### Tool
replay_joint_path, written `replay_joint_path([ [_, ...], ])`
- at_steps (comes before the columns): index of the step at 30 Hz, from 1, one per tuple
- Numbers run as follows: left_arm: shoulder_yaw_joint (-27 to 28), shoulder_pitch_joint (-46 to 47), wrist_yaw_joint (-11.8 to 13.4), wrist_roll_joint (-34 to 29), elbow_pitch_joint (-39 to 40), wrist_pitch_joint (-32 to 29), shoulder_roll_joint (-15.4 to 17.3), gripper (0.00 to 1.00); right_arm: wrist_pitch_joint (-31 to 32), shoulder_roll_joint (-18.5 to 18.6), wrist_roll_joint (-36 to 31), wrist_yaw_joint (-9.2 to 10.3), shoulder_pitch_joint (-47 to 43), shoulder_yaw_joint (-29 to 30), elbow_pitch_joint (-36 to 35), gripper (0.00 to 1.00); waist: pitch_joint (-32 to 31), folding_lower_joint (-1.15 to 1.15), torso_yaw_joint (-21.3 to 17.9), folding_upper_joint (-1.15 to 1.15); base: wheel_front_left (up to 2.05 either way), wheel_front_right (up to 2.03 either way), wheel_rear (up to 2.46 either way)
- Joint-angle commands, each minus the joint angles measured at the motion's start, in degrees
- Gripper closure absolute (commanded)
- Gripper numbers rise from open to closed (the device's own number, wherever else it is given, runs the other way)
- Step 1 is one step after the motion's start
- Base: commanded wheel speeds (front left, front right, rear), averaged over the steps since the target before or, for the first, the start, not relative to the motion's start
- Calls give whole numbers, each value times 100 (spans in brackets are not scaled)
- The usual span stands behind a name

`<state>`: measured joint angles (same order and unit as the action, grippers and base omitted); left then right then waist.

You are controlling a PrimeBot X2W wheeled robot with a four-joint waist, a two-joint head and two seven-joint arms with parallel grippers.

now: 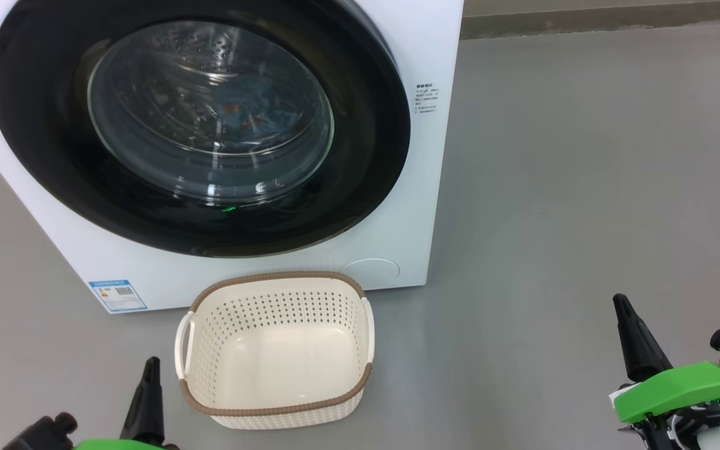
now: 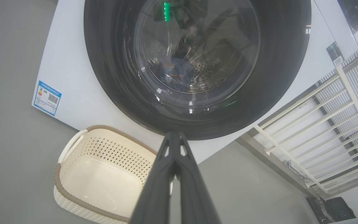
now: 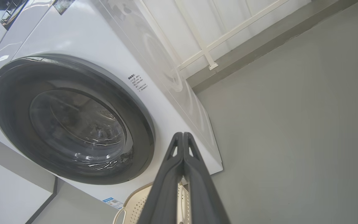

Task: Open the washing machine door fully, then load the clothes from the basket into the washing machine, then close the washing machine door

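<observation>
The left gripper (image 2: 174, 137) is held pinched shut with nothing between its fingers, low beside the left corner of the basket (image 1: 275, 409). The right gripper (image 3: 182, 137) is likewise closed and empty, parked well off to the basket's right over the floor (image 1: 585, 187). Both are kept clear of the washing machine (image 1: 425, 56), seemingly because no grasp is wanted. The basket is set on the floor just in front of it, and nothing is seen inside. The clothes (image 1: 254, 112) are made out through the glass (image 1: 147, 144), lying in the drum (image 1: 172, 56). The washing machine door (image 1: 41, 144) is seen shut against the front, so the task is judged finished.
</observation>
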<state>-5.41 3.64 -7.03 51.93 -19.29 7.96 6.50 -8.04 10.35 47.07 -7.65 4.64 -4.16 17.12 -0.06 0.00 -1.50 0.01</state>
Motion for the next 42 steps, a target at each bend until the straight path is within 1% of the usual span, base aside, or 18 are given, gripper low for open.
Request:
replay_joint_path([
  [1,136,190,-15,132,176,-45,61,100,35,49,167,5,167,47,-168,100,0,0,2,-1,0,0,0],
  [42,660,222,-30,2045,346,-737,-147,100,729,-338,2309,11,160,545,-238,100,12,0,75,-1,0,0,0],
])
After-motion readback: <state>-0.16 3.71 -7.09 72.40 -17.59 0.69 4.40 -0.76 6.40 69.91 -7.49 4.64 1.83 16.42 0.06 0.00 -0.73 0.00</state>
